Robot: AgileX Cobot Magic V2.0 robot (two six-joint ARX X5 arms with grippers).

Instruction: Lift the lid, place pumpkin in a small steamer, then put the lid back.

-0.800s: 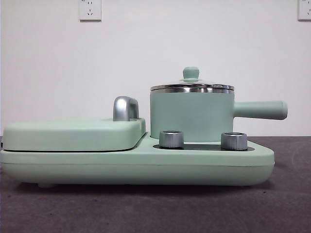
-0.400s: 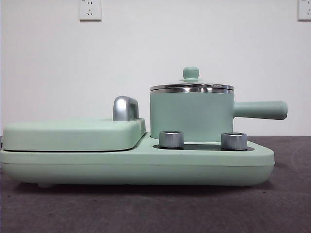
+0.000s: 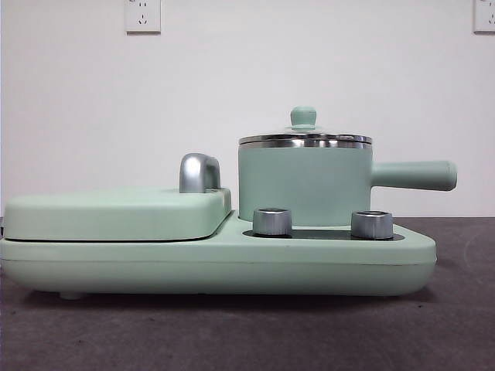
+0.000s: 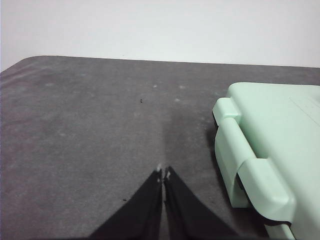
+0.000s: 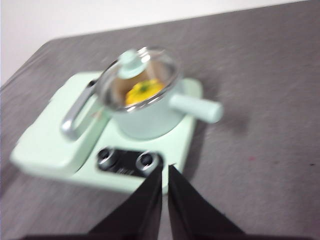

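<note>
No legible text, labels, brands or numbers in any view. Wall outlets (image 3: 143,15) carry no readable marking. Dark panel (image 5: 125,162) beside the chrome knobs (image 3: 272,221) is too blurred to tell.

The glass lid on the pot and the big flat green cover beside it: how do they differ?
The lid is round, see-through glass with a steel rim; the flat cover is broad, opaque mint green. The lid has a small mint knob on top; the cover has a curved chrome handle. The lid sits high on the small steamer, with the yellow pumpkin visible through it; the cover lies low on the appliance base. Both are closed.
</note>
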